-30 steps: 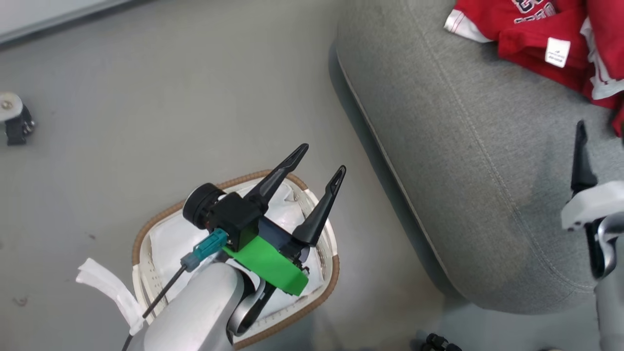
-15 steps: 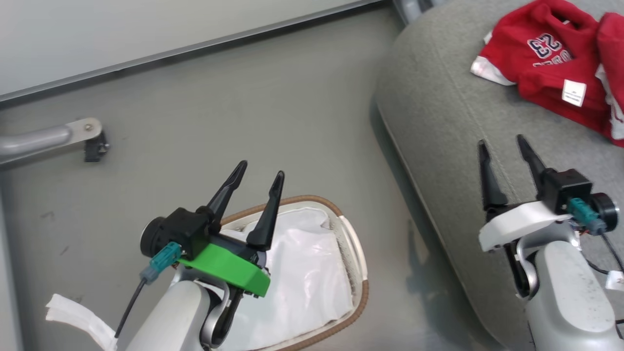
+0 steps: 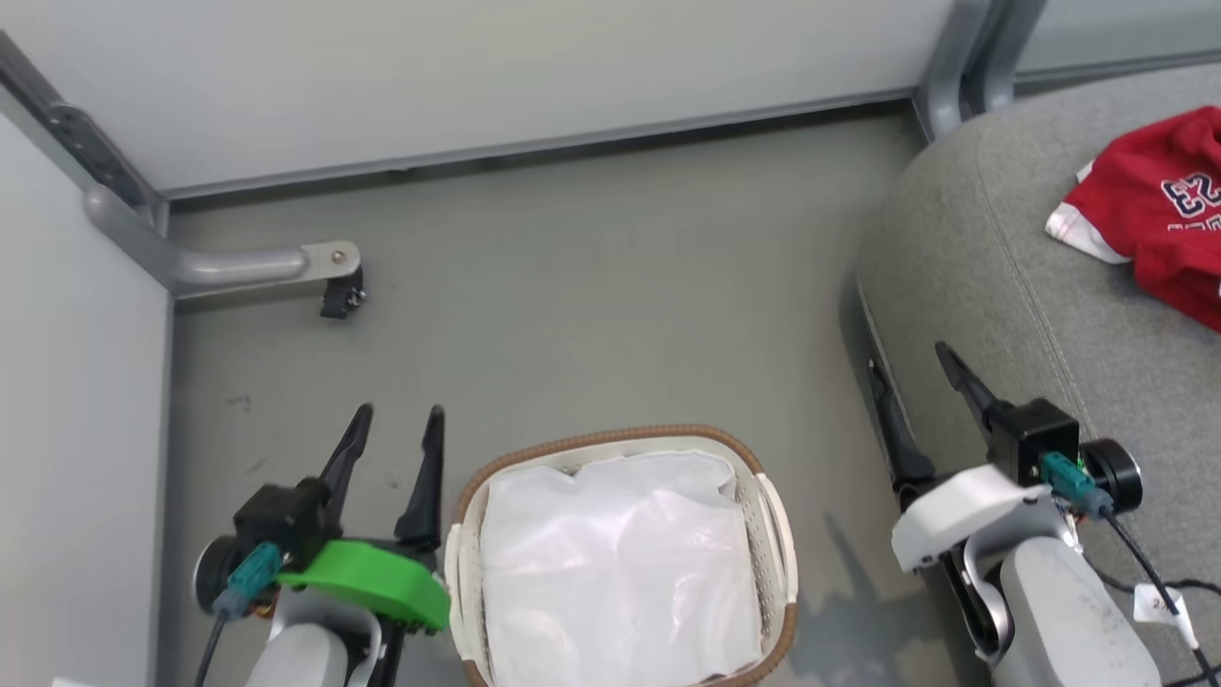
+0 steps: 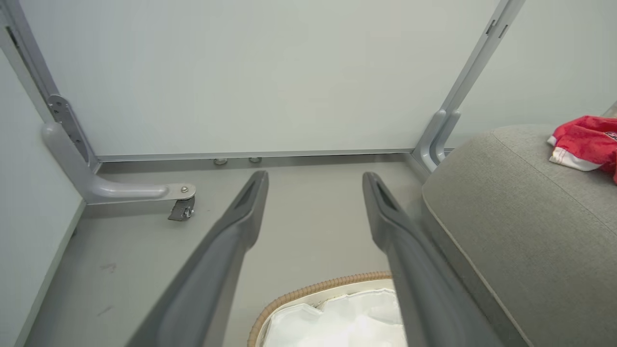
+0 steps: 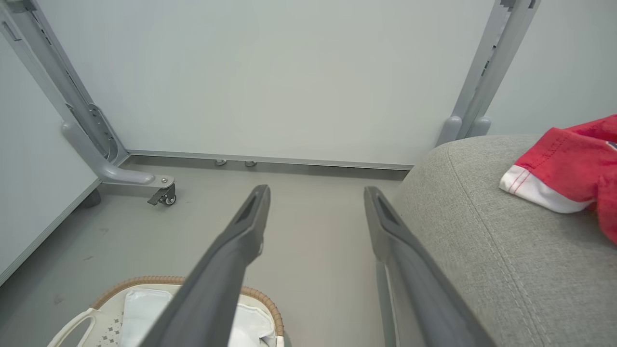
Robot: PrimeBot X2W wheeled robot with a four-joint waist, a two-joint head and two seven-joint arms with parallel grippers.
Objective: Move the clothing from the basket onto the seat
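The left gripper has been drawn clear of the basket at bottom centre and, like the right gripper, is spread empty, while the clothing is laid on the seat at upper right, so the task is judged finished.

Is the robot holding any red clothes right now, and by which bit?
Nothing is held. The left gripper and the right gripper are both open and empty; the red clothing lies on the seat, apart from them.

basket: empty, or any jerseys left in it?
Empty, in the part visible: the basket holds just its white liner, no red. The clothing lies on the seat.
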